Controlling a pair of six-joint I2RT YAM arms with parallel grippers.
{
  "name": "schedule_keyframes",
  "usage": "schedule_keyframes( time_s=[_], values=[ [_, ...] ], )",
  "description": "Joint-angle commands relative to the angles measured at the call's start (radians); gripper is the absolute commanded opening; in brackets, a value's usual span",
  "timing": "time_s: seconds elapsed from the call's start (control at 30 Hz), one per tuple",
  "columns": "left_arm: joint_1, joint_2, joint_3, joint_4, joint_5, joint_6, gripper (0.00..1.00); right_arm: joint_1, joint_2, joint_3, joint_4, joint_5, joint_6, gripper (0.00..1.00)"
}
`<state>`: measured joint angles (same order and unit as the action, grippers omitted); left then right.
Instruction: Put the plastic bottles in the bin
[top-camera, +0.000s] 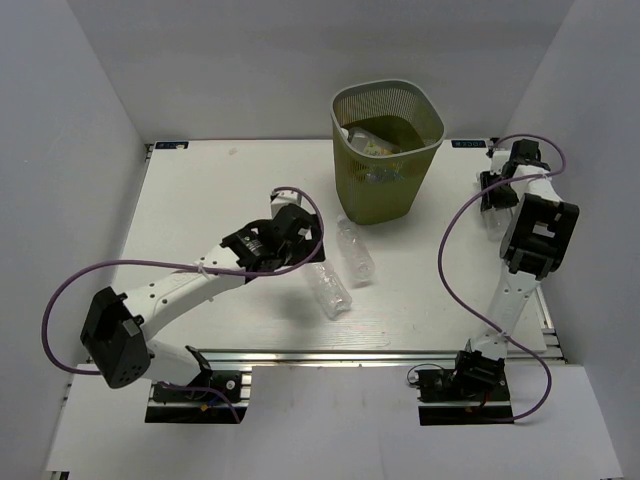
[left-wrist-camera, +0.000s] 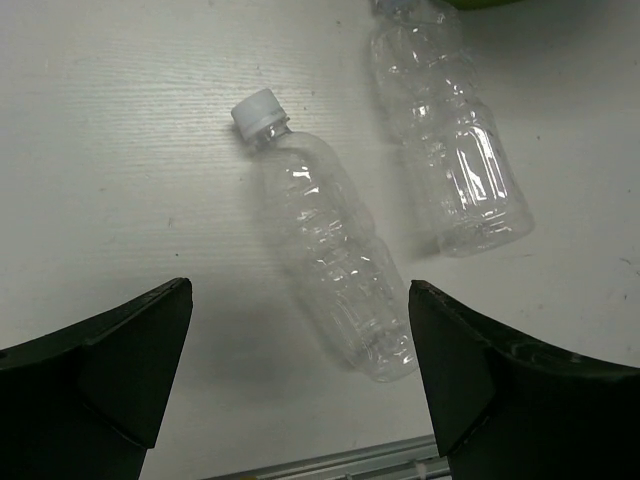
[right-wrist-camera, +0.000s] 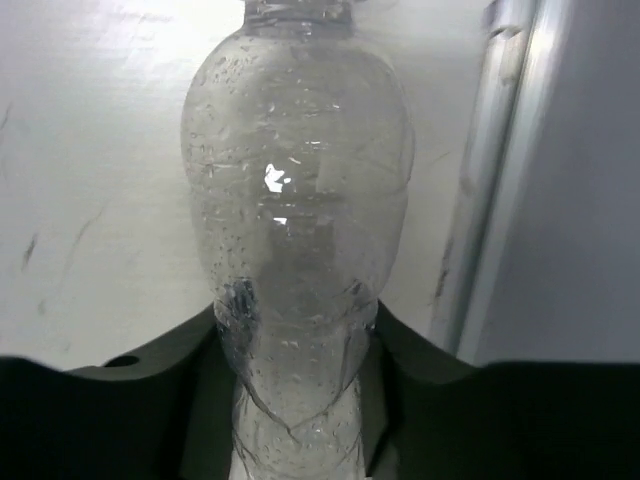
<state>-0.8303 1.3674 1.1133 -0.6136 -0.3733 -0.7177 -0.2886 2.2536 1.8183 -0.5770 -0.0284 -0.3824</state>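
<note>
Jaws of right gripper (right-wrist-camera: 300, 345) pinch one clear bottle (right-wrist-camera: 300, 180) at far right edge of table (top-camera: 200, 200). Left gripper (left-wrist-camera: 300, 300) jaws wide apart, above two bottles (left-wrist-camera: 325, 250) lying near the bin (top-camera: 385, 195).

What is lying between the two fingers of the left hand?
The base of the white-capped bottle, lying on the table; the left wrist view shows it.

Left wrist view: far bottle (left-wrist-camera: 450, 150) has its cap cropped by the top edge; bin (left-wrist-camera: 478, 3) is just a green sliver there. Right wrist view: droplet-covered bottle (right-wrist-camera: 298, 200) neck cut off at top, middle between right gripper (right-wrist-camera: 297, 335) fingers. Top view: bin contents too jumbled to count.
</note>
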Motion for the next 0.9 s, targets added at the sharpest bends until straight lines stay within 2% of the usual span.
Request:
schedule_keyframes(
  time_s=[0.0,0.07,0.1,0.17,0.2,0.3,0.33,0.4,0.43,0.47,0.57,0.6,0.73,0.77,0.8,0.87],
  values=[
    [-0.022,0.027,0.008,0.000,0.022,-0.058,1.00,-0.006,-0.087,-0.057,-0.082,-0.123,-0.030,0.19],
    [-0.033,0.064,0.025,-0.029,0.002,-0.093,1.00,-0.004,-0.143,-0.060,-0.096,-0.188,-0.049,0.13],
    [-0.033,0.085,0.051,-0.046,-0.018,-0.110,1.00,-0.004,-0.240,-0.063,-0.106,-0.268,-0.062,0.13],
    [-0.044,0.148,0.075,-0.086,-0.029,-0.150,1.00,-0.003,-0.340,-0.048,-0.112,-0.326,-0.073,0.11],
    [-0.044,0.166,0.086,-0.086,-0.029,-0.163,1.00,-0.004,-0.408,-0.028,-0.098,-0.426,-0.079,0.11],
    [-0.065,0.219,0.086,-0.077,-0.018,-0.208,1.00,-0.003,-0.544,-0.039,-0.005,-0.536,-0.053,0.11],
    [-0.066,0.228,0.086,-0.077,-0.018,-0.218,1.00,0.003,-0.628,-0.040,0.081,-0.615,-0.044,0.11],
    [-0.078,0.246,0.086,-0.121,-0.027,-0.268,1.00,0.015,-0.670,-0.043,0.149,-0.723,0.052,0.11],
    [-0.078,0.257,0.086,-0.121,-0.027,-0.269,1.00,0.020,-0.721,-0.068,0.283,-0.814,0.078,0.11],
    [-0.078,0.257,0.086,-0.121,-0.027,-0.278,1.00,0.040,-0.730,-0.085,0.342,-0.882,0.158,0.11],
    [-0.087,0.248,0.030,-0.043,-0.007,-0.278,1.00,0.075,-0.741,-0.154,0.705,-0.995,0.400,0.11],
    [-0.096,0.237,0.001,-0.022,0.003,-0.278,1.00,0.115,-0.717,-0.154,0.736,-1.005,0.515,0.11],
    [-0.105,0.237,-0.033,0.032,0.004,-0.278,1.00,0.222,-0.596,-0.065,0.775,-1.004,0.597,0.15],
    [-0.105,0.237,-0.033,0.044,-0.006,-0.278,1.00,0.235,-0.535,-0.033,0.764,-0.989,0.602,0.19],
    [-0.105,0.237,-0.046,0.067,-0.006,-0.278,1.00,0.246,-0.510,-0.016,0.758,-0.979,0.608,0.27],
    [-0.115,0.237,-0.058,0.087,-0.006,-0.278,1.00,0.276,-0.448,0.012,0.758,-0.952,0.629,0.33]
  ],
)
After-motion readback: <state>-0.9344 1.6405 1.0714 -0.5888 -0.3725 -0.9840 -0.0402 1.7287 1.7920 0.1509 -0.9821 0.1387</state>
